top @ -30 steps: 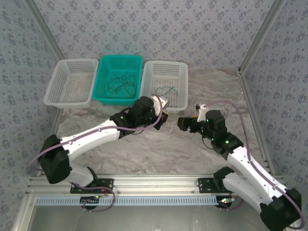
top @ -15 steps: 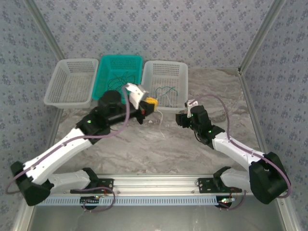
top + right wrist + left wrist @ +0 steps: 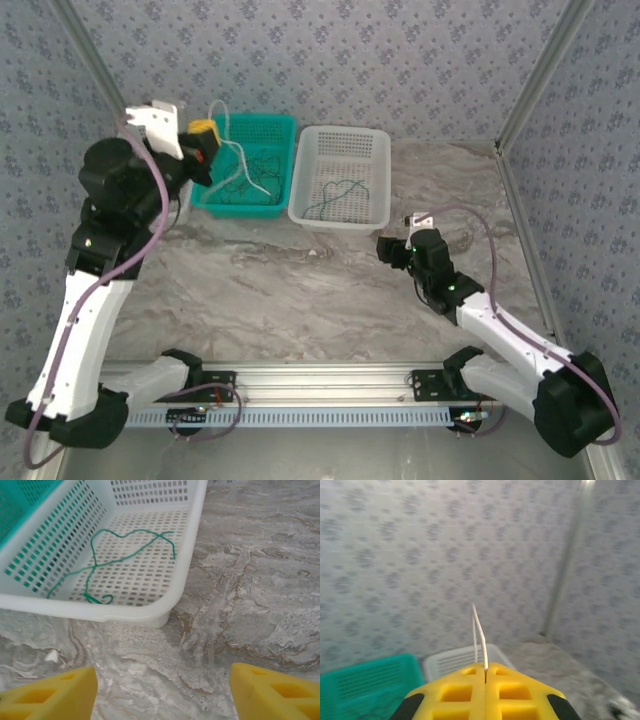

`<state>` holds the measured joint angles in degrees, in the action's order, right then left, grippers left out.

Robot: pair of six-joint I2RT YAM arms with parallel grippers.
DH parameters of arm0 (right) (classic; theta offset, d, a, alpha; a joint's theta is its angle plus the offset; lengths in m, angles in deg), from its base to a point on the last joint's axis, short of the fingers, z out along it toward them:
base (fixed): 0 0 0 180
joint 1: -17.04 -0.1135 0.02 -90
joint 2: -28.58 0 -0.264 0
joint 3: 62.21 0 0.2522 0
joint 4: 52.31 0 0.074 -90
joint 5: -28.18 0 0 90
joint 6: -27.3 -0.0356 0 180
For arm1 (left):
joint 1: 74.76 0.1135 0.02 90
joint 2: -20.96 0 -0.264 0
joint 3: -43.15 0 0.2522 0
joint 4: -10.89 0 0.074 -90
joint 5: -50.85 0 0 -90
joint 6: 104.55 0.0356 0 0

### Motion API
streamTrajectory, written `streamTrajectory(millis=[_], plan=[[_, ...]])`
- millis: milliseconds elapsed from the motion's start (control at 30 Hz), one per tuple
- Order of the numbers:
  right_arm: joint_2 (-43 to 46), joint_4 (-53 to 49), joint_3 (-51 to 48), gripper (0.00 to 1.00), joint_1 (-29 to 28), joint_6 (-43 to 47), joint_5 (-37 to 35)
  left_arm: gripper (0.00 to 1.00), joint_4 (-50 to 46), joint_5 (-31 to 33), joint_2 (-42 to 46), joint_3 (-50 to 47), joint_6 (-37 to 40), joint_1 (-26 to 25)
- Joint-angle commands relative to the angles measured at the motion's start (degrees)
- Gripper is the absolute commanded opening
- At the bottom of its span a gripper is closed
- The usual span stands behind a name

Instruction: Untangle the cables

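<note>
Pinching a pale thin cable (image 3: 479, 634) between its closed yellow fingers (image 3: 457, 692), the left gripper (image 3: 205, 138) is held high at the far left, above the back-left corner of the teal plastic mesh basket (image 3: 215, 201). From the left wrist camera, the cable rises out of the seam between the fingers as two close strands. How far it continues below the grip is hidden there. In the overhead view it loops above the gripper and trails down over the teal basket, where its lower end stands out against a tangle of dark cables (image 3: 248, 172) on the basket floor. Individual strands in that tangle are too fine to separate.

The left arm covers most of a second white basket (image 3: 181, 200) left of the teal one; just a sliver of it shows.

The right gripper (image 3: 163, 680) hovers low over the marble-patterned table (image 3: 260, 580), near the right side, with its fingers spread wide and nothing between them. Both are cut off by the bottom edge of the wrist view. Just beyond it sits the white plastic mesh basket (image 3: 192, 545), right of the teal one. A single dark green cable (image 3: 131, 533) lies curled on its floor, apart from the others.
</note>
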<state>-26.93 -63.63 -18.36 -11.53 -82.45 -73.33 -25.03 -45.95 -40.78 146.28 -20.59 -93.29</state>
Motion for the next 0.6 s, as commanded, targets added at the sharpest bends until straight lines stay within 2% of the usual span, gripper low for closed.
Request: streamTrajectory(millis=[0, 100, 267, 433, 567], plan=[[3.60, -3.99, 0.75, 0.77, 0.01, -0.73, 2.09, 0.00, -2.66, -2.53, -4.29, 3.96, 1.51, 8.46], [6.69, -5.73, 1.15, 0.80, 0.02, -1.06, 3.90, 0.00, -1.02, -5.06, -7.87, 6.41, -0.01, 16.37], [10.08, -11.15, 3.40, 0.81, 0.01, -1.68, 3.89, 0.00, -0.69, -5.17, -15.76, 11.28, -0.91, 26.92], [12.51, -13.02, 4.32, 0.82, 0.01, -1.48, 3.23, 0.00, -2.37, -5.69, -25.72, 18.80, -1.55, 33.40], [13.23, -13.62, 4.98, 0.83, 0.02, -1.84, 2.47, 0.00, -2.60, -6.40, -33.37, 25.00, -2.93, 36.56]])
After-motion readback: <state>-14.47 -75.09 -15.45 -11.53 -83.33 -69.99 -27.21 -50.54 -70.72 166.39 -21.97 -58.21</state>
